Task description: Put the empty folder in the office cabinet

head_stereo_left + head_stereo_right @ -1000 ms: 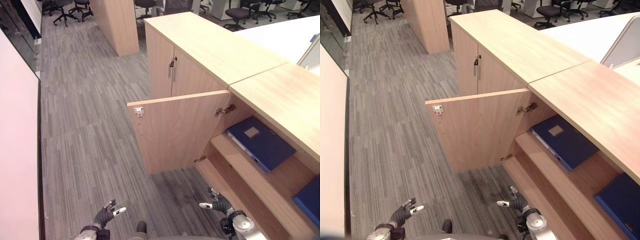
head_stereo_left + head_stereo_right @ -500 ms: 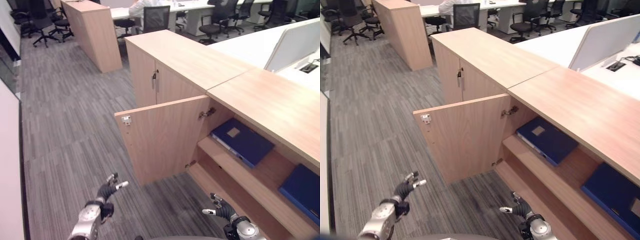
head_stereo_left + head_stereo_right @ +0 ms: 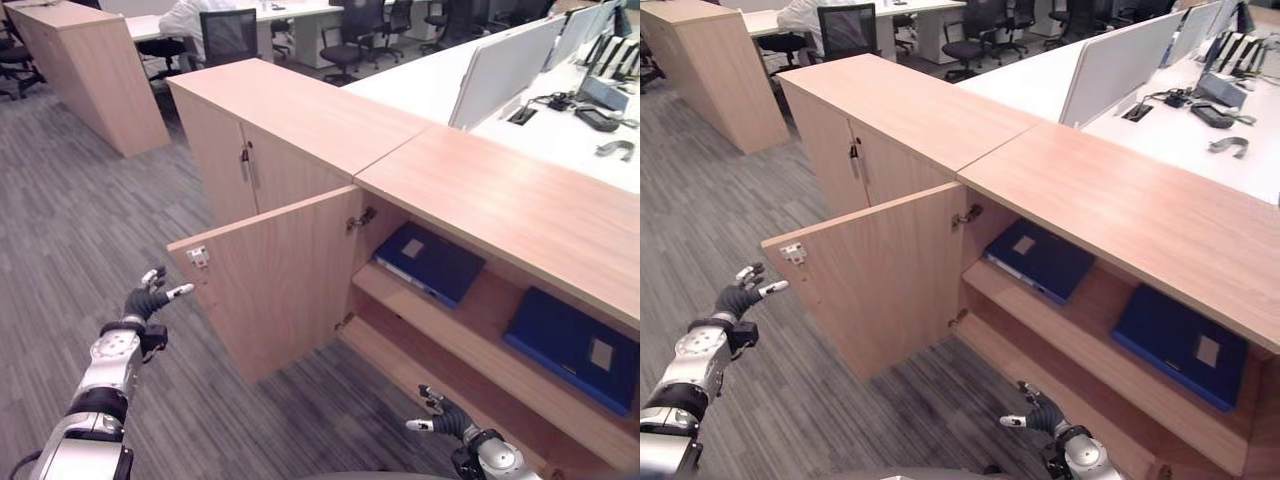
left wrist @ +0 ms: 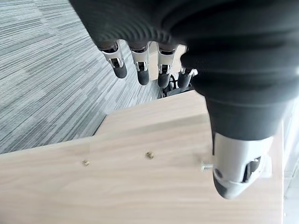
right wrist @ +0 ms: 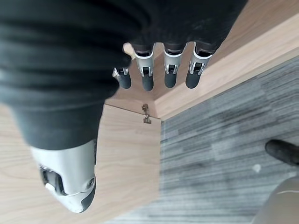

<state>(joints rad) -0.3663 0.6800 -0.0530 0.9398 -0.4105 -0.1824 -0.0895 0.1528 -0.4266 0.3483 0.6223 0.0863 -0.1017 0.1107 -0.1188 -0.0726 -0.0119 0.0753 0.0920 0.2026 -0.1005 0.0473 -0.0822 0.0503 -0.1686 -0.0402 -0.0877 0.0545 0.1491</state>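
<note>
Where the eye views lack detail, wrist views: left hand (image 4: pixel 140 65) and right hand (image 5: pixel 159 70) both slack-fingered, empty

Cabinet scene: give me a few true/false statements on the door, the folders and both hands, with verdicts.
1. The cabinet door stands open. True.
2. The left hand grips the door's edge. False: it hangs in the air beside the door, fingers relaxed, holding nothing.
3. Two blue folders lie on the cabinet's upper shelf. True: one blue folder near the hinge, the other blue folder further along.
4. The right hand carries a folder. False: it is empty and open, low in front of the bottom shelf.
5. A folder lies on the cabinet top. False: the top is bare wood.
</note>
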